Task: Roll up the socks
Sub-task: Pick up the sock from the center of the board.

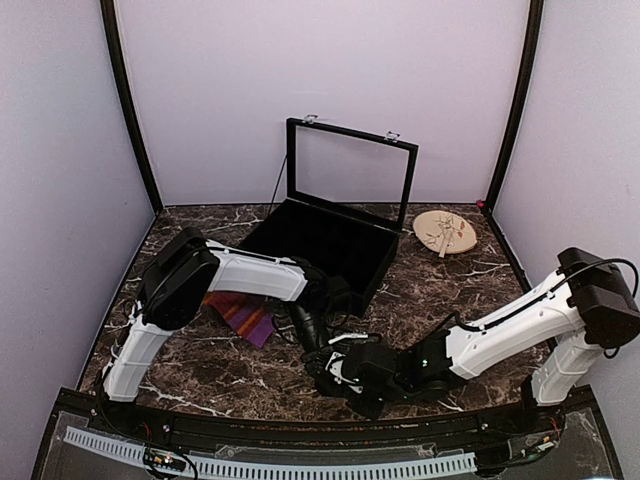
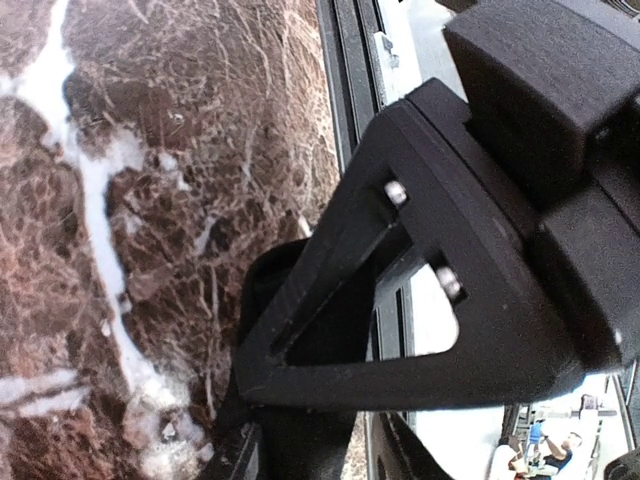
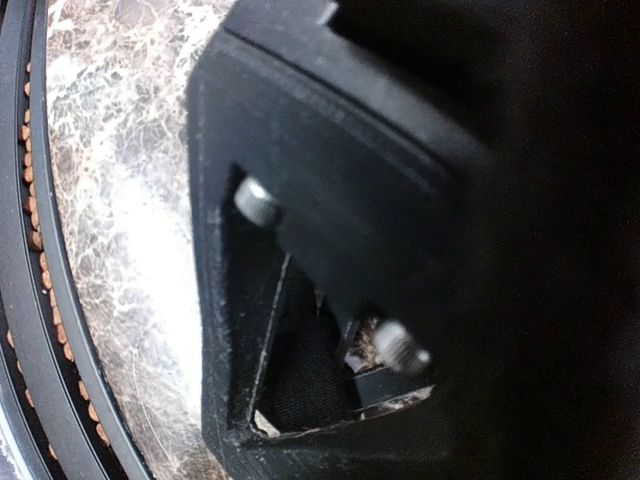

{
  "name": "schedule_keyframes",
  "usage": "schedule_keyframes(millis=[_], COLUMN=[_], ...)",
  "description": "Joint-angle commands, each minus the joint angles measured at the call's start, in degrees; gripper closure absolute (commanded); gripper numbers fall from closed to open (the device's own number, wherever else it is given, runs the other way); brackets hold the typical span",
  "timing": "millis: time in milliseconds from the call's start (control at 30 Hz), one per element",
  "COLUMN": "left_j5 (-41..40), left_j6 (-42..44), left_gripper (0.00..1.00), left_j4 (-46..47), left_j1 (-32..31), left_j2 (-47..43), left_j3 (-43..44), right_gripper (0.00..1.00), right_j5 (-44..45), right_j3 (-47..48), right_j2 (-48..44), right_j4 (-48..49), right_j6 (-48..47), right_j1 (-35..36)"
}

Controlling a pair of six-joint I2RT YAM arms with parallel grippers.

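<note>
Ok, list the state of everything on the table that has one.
Case: open, lid upright.
Striped cloth: flat, unrolled, partly under the left arm.
Black sock: bunched between both grippers, not rolled.
Left gripper: at the black sock, jaws unclear.
Right gripper: at the black sock, jaws unclear.

The table (image 1: 440, 290) looks like polished brown marble with white veins. The striped cloth (image 1: 240, 318) is soft. The far box (image 1: 330, 240) is matt black, and the plate (image 1: 466, 233) is pale wood.
</note>
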Motion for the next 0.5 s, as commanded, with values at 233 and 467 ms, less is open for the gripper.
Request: schedule_keyframes(millis=[233, 467], left_j5=[-12.2, -15.3], left_j6=[-5.9, -7.9], left_gripper=[0.60, 0.60], left_j4=[2.1, 4.1], left_j1=[1.8, 3.1], left_j2=[0.0, -2.4], left_j3=[-2.3, -5.9], right_gripper=[0.95, 0.97], right_j5=[-4.5, -5.0], right_j3=[-1.0, -1.5], right_j2=[1.3, -0.9], right_j4=[-3.5, -2.9], right_j6=[2.2, 3.3], right_j1=[-1.8, -2.1])
